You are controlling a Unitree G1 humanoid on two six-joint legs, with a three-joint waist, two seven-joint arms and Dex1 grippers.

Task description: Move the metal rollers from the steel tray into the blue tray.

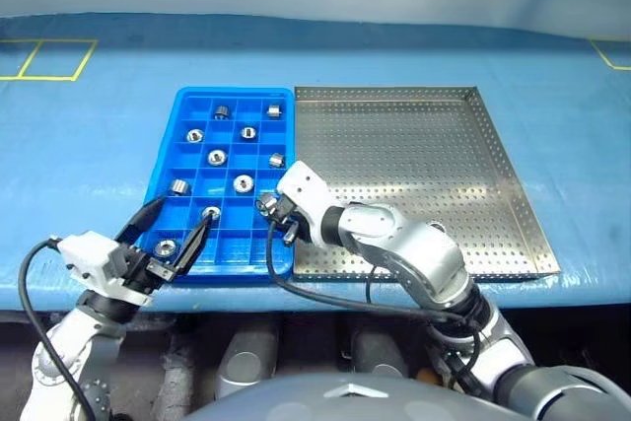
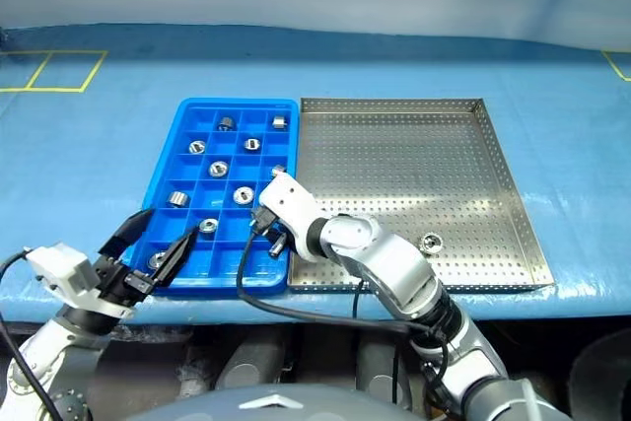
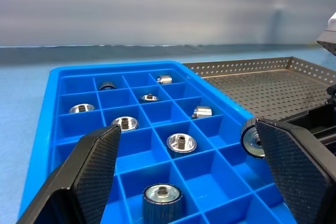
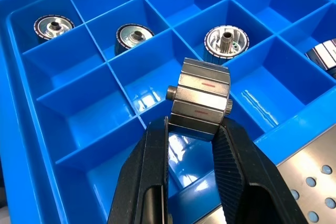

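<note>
Fingers of my right gripper are clamped on one metal roller, holding it over the blue tray at that tray's near right corner, beside the edge it shares with the steel tray. In the right wrist view the held roller lies on its side above the compartment walls, its small hub sticking out of one end. My left gripper has its two black fingers spread wide with nothing between them, poised over the blue tray's near left corner. I count rollers already sitting in several compartments of the blue tray, some upright, some on their sides. One more roller rests on the perforated floor of the steel tray, close to its near edge.
</note>
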